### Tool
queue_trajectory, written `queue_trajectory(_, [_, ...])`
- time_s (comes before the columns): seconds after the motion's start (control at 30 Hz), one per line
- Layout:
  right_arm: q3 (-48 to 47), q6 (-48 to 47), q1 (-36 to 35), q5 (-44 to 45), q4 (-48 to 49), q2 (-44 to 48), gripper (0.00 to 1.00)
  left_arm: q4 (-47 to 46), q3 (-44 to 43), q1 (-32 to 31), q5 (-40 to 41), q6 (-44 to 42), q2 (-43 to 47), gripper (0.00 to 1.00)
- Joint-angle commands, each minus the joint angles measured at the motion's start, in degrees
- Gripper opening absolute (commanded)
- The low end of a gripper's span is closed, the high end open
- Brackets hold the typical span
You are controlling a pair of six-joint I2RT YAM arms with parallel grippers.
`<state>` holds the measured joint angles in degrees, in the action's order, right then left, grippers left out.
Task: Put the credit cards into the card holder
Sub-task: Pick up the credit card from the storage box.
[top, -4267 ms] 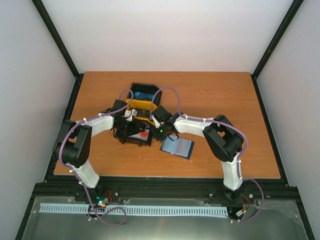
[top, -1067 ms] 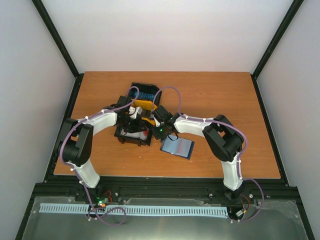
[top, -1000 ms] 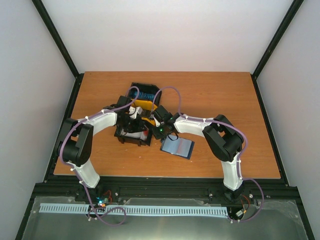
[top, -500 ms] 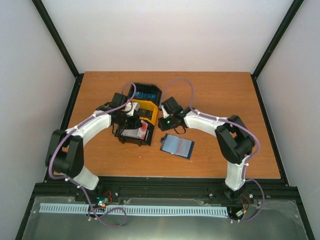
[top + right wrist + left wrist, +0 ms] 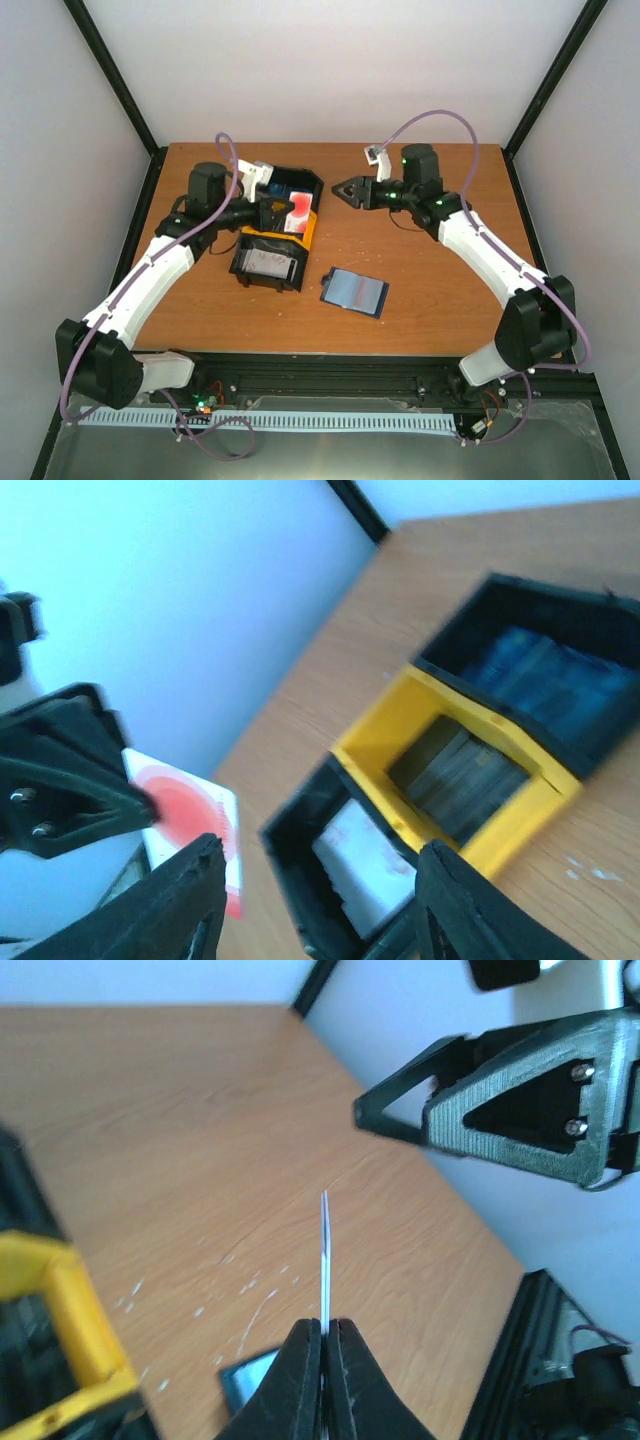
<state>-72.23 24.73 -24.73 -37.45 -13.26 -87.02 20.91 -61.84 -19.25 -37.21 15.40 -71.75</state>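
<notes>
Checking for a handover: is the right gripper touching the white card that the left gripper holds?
Apart. The top view shows a clear gap between the open right gripper and the white card, which is pinched in the left gripper.

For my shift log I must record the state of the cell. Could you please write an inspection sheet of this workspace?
Surface: wooden table, pale specks beside the tray.
Job's things: card holder lies open and flat on the table; white card with red circle is held above the bin tray; blue stack, grey stack and white stack each sit in their own compartment.
Clutter: nothing seen.
Pincers: left pincer shut on the card; right pincer open, empty, pointing toward the card.
Cables: purple cables loop along both arms, above the table.
Surroundings: white walls, black frame posts.
</notes>
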Motion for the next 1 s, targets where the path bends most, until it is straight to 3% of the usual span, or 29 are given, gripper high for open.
queue_trajectory(0.0, [1.9, 6.4, 0.8, -14.8, 10.3, 3.9, 0.56, -12.3, -5.5, 0.2, -13.0, 4.5, -2.3, 0.00])
queue_trajectory(0.23, [4.9, 16.0, 0.6, -16.6, 21.1, 5.7, 0.64, -18.7, -11.8, 0.2, -23.5, 12.2, -8.3, 0.01])
queue_trajectory(0.43, [5.2, 19.1, 0.1, -15.1, 23.5, 5.5, 0.61, -20.8, -13.0, 0.2, -26.9, 15.8, -9.9, 0.01])
queue_trajectory(0.73, [4.5, 25.4, -1.8, -16.3, 30.7, 3.2, 0.31, -22.3, -13.6, 0.2, -28.0, 19.4, -11.2, 0.01])
queue_trajectory(0.83, [4.7, 27.3, -1.8, -15.3, 32.9, 3.2, 0.12, -21.6, -14.2, 0.2, -27.7, 19.0, -11.4, 0.01])
queue_trajectory(0.87, [4.5, 27.8, -1.8, -14.6, 33.3, 3.2, 0.04, -21.1, -14.4, 0.2, -27.7, 18.7, -11.5, 0.04])
queue_trajectory(0.97, [4.0, 31.1, -1.4, -13.5, 35.5, 3.2, 0.03, -18.4, -14.8, 0.2, -26.2, 16.0, -11.1, 0.32])
